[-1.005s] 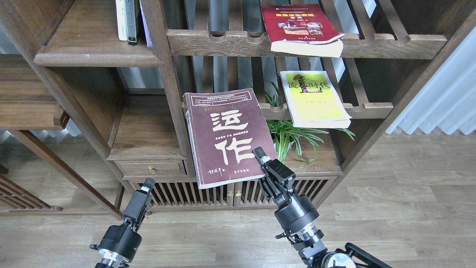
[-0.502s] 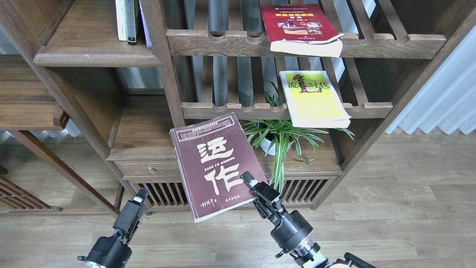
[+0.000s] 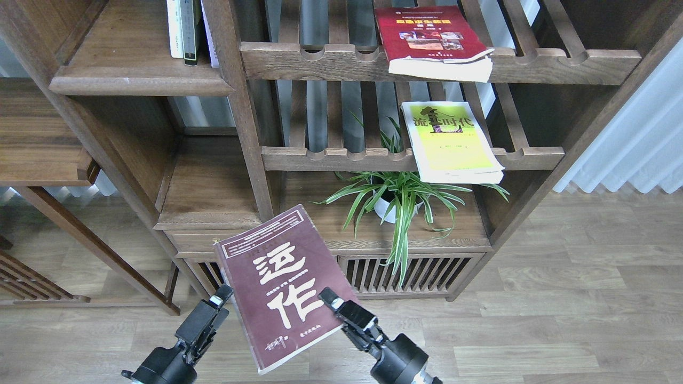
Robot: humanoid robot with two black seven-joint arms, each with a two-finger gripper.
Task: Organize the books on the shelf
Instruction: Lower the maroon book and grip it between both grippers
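The maroon book has moved a long way in the last second: before, it leaned against the front rail of the lower slatted rack, and now we hold it low, in front of the cabinet doors and above the floor, tilted with its top edge toward the bookcase. It no longer touches any rack. Our right end effector grips the book at its lower right edge; one finger lies on the cover, so it is closed on the book. Our left end effector has come close to the book's left edge, but it is still wide open and we cannot tell if it touches the book. The plant, which the book hid before, is now fully visible. The yellow-green book still lies on the lower rack and the red book on the upper rack, both unchanged. We judge that the first book is now taken out and ready to be carried to the solid shelf at upper left, where some upright books already stand. The two other books remain to be collected.
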